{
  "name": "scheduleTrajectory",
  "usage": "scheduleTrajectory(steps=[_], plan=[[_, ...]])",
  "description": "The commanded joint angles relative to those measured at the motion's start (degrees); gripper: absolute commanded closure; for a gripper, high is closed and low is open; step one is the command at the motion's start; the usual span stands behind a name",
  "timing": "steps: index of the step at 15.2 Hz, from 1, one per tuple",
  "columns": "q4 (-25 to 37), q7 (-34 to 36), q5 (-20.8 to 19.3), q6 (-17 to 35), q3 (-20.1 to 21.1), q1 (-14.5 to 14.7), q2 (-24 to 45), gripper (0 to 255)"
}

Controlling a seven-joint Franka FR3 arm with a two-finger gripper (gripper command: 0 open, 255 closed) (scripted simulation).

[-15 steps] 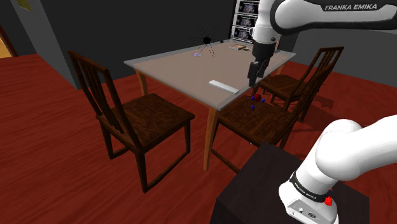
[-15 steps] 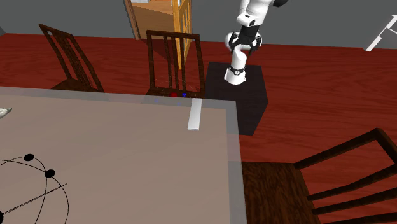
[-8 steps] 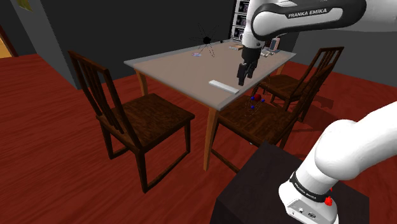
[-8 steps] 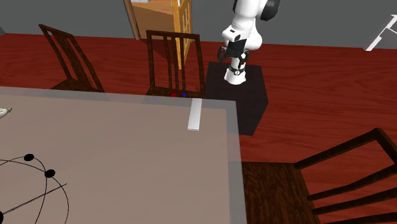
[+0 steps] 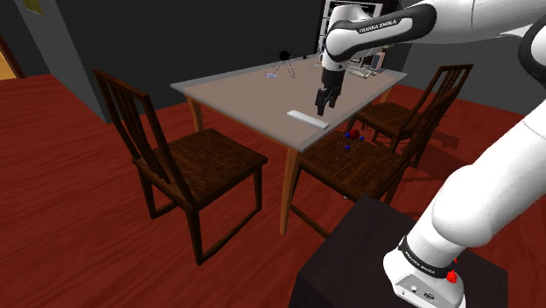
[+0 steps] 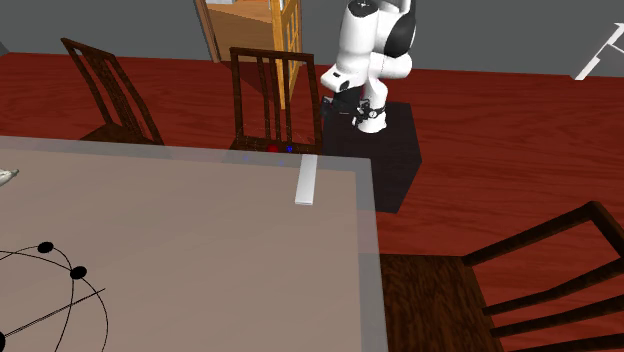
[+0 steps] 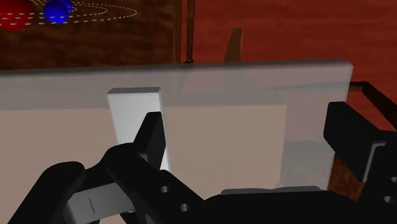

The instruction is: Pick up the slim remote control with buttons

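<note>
Currently gripper (image 5: 321, 107) is hovering over the table (image 5: 236, 92), fingers spread wide, gripping nothing. White remote (image 5: 307, 119) is lying flat near the table edge, just beside one finger (image 7: 153, 137).

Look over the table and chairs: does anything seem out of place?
The white remote lies with one end right at the table's edge, easy to knock off. Red and blue balls sit on the chair beside it.
</note>
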Motion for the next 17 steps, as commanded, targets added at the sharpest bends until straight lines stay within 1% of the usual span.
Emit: scheduleTrajectory(steps=[1,7,12,13,17], plan=[[3.63,-1.99,1.57,1.58,-1.20,-0.34,5.15,0],[14.75,-7.65,7.13,3.48,-3.27,-2.47,18.60,0],[26.73,-11.65,12.07,2.65,-3.45,-5.57,30.46,0],[27.35,-11.80,12.27,2.56,-3.39,-5.77,31.02,0],[25.46,-12.04,12.59,5.27,-3.23,-5.82,31.88,0]])
